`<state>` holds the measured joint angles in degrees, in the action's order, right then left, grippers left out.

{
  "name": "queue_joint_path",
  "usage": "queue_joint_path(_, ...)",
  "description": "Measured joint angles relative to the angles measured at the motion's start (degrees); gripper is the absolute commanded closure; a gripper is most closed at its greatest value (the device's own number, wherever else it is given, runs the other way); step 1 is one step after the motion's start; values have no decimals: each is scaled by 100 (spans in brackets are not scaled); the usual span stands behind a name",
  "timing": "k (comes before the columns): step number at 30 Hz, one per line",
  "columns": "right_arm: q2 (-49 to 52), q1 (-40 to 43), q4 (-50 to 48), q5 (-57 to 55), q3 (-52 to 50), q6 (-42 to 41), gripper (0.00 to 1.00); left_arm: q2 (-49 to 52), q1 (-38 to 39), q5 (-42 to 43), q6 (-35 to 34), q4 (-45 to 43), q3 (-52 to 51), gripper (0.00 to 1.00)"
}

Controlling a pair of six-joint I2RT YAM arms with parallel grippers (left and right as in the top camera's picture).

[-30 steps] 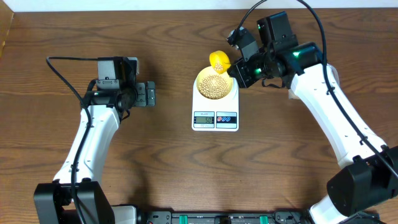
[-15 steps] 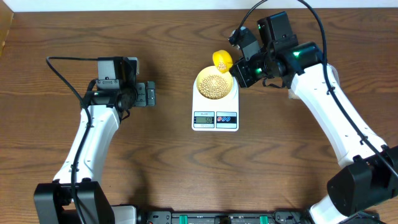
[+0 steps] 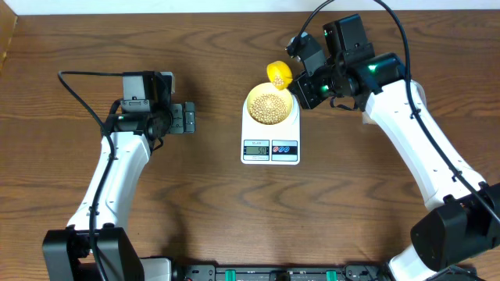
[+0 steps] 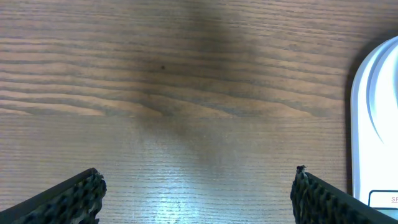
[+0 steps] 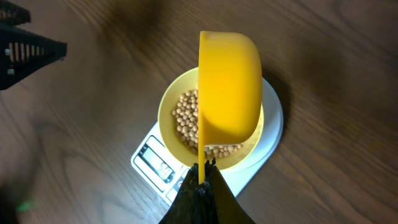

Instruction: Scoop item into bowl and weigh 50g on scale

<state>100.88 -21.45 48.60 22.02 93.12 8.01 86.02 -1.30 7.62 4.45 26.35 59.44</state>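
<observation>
The white scale (image 3: 291,134) sits mid-table with the pale yellow-green bowl (image 3: 250,108) on its platform. The beige beans (image 3: 271,108) lie heaped in the bowl. My right gripper (image 3: 301,84) is shut on the thin handle of a yellow scoop (image 3: 279,74), held just above the bowl's far rim. From the right wrist, the scoop (image 5: 230,87) hangs tipped on its side over the bowl (image 5: 166,127) and beans (image 5: 186,118), its handle clamped in the gripper (image 5: 203,171). My left gripper (image 3: 187,119) is open left of the scale, and its wrist view (image 4: 198,180) shows nothing between the fingers.
The scale's display (image 5: 158,167) faces the table's front edge, its digits too small to read. The scale's rounded white edge (image 4: 373,124) shows at the right of the left wrist view. Bare wooden tabletop (image 3: 195,203) surrounds the scale.
The right gripper and scoop have barely moved, the scoop still over the bowl's far rim. The left arm has not moved.
</observation>
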Motion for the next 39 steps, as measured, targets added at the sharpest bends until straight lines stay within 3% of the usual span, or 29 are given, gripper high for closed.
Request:
queue_joint_path(11, 0, 177, -66, 457, 0, -199, 99, 0, 0, 0, 2, 2, 0, 2)
queue_joint_path(20, 0, 1458, -59, 2057, 0, -1593, 99, 0, 0, 2, 2, 0, 0, 2)
queue_joint_path(26, 0, 2459, 826, 2627, 7, -2100, 99, 0, 0, 2, 0, 0, 0, 2)
queue_joint_path(33, 0, 3423, 2273, 2072, 11, -2166, 99, 0, 0, 17, 0, 0, 0, 2)
queue_joint_path(39, 0, 3842, 2573, 614, 11, -2168, 99, 2, 0, 17, 2, 0, 0, 2)
